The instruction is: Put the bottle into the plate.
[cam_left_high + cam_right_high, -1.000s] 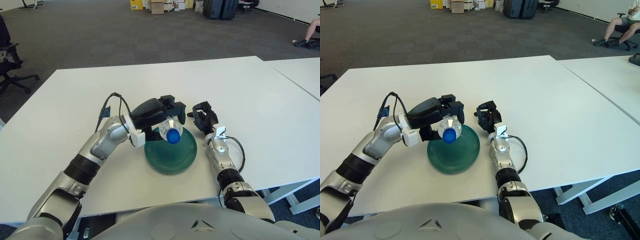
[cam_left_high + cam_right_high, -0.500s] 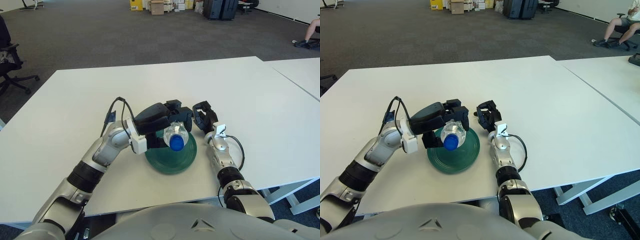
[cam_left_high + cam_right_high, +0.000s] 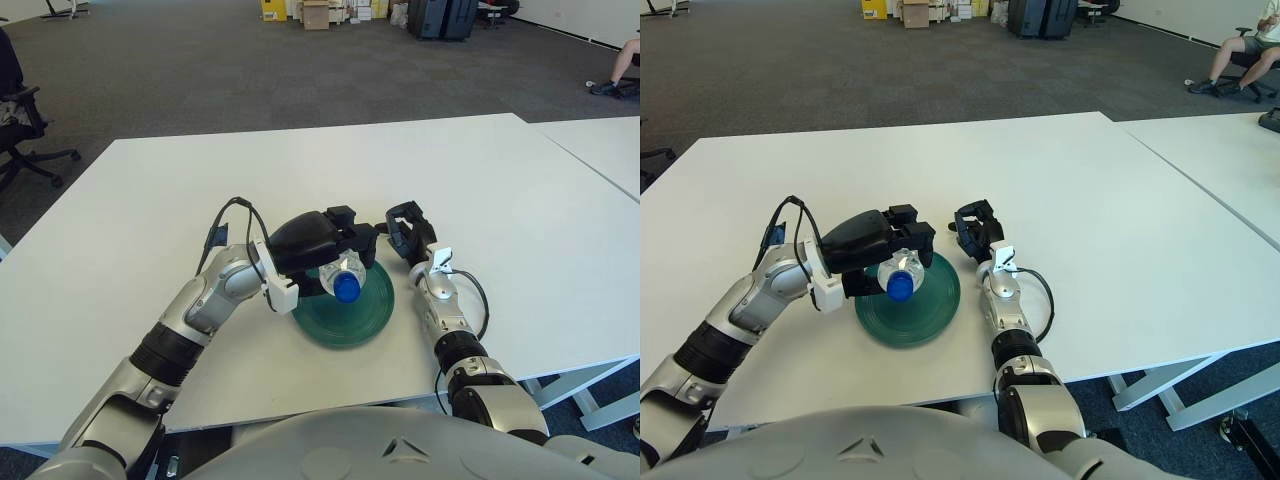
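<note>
Now my left hand (image 3: 318,243) is clamped on the bottle (image 3: 345,280), fingers wrapped round its body, and it sits over the far-left part of the plate (image 3: 365,315). Compared with half a second ago the hand has pulled back a little toward my left and dropped, so the bottle is lower and closer to the plate surface; a second ago it was held higher at the plate's far-left rim. Can't tell whether the bottle already touches the plate, the hand hides the underside. My read: this is the lowering step, placement nearly done, release not yet made. Bottle orientation: long axis runs roughly away from me and toward me, tilted, with the blue cap (image 3: 901,288) pointing at me and upward, base tucked under my palm. It's lying rather than upright, so on release I'd expect it could roll sideways across the plate; the rim looks shallow. Right hand (image 3: 409,233) is idle just right of the plate's far edge, fingers curled and holding nothing, above the white desk (image 3: 520,220).
</note>
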`<state>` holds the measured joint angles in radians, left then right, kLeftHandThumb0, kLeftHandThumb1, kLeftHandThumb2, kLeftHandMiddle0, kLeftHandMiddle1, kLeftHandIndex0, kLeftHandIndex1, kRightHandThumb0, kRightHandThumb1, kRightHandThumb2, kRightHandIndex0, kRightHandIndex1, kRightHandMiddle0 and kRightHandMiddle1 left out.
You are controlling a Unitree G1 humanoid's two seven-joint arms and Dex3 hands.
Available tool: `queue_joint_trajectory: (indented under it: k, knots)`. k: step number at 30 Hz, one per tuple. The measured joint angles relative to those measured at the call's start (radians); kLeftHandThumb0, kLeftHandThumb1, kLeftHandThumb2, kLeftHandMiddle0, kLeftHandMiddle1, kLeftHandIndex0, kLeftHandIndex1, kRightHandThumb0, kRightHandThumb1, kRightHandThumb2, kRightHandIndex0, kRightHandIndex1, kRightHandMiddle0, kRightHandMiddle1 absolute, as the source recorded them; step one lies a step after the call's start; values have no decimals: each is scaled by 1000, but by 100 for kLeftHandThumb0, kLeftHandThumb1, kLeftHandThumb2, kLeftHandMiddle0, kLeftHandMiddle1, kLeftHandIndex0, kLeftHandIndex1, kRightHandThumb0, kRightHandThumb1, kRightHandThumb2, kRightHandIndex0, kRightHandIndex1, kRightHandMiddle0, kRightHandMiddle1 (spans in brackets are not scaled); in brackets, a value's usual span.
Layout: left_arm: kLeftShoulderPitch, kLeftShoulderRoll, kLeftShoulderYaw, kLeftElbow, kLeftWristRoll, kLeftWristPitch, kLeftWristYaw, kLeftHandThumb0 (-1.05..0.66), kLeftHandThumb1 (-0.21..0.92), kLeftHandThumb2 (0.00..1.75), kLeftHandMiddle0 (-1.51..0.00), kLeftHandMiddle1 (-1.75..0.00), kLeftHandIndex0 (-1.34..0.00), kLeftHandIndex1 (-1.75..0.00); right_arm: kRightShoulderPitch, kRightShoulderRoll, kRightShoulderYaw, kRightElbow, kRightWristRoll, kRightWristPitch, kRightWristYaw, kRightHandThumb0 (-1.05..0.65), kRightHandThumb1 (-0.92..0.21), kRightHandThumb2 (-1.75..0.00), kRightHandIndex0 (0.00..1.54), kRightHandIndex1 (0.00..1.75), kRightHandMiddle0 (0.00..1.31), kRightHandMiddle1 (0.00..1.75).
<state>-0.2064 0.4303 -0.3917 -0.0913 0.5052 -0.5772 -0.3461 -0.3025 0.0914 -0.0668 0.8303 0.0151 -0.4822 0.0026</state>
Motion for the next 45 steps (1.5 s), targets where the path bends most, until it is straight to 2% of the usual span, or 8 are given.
queue_joint_trajectory:
  k: [9, 23, 31, 33, 39, 42, 43, 45]
  knots:
    - [0, -4, 3, 19, 2, -5, 8, 0, 8, 157, -74, -175, -62, -169, -4, 0, -2, 16, 4, -8, 7, -35, -92, -48, 42, 112, 24, 170]
    - [-25, -13, 25, 119, 130, -67, 162, 0, 11, 156, -74, -175, -57, -172, -6, -1, -6, 21, 6, -14, 19, -35, -92, -47, 42, 112, 24, 170]
    - [-26, -20, 21, 152, 97, -96, 150, 0, 15, 151, -71, -174, -52, -175, -6, -1, -5, 21, 6, -20, 14, -35, -92, -48, 44, 114, 23, 171]
    - [-26, -21, 21, 157, 75, -97, 136, 0, 18, 145, -71, -174, -55, -164, -6, -1, -5, 21, 6, -19, 12, -35, -92, -49, 44, 114, 23, 171]
    - [-44, -55, 3, 258, 16, -151, 131, -1, 42, 113, -55, -175, -43, -155, -6, 1, -5, 19, 6, -18, 8, -35, -92, -47, 44, 116, 24, 170]
    - [-60, -67, -17, 331, -26, -218, 117, -32, 65, 82, -28, -162, -29, -160, -6, 3, -5, 19, 6, -20, 2, -35, -92, -47, 44, 116, 25, 169]
    - [-72, -67, -23, 362, -32, -250, 113, -58, 78, 57, -14, -142, -15, -152, -6, 4, -5, 19, 6, -22, -1, -35, -92, -46, 43, 116, 25, 169]
    - [-104, -64, -36, 425, -33, -315, 106, -74, 85, 44, -8, -116, -7, -140, -7, 5, -5, 20, 6, -25, -10, -35, -92, -46, 43, 117, 26, 168]
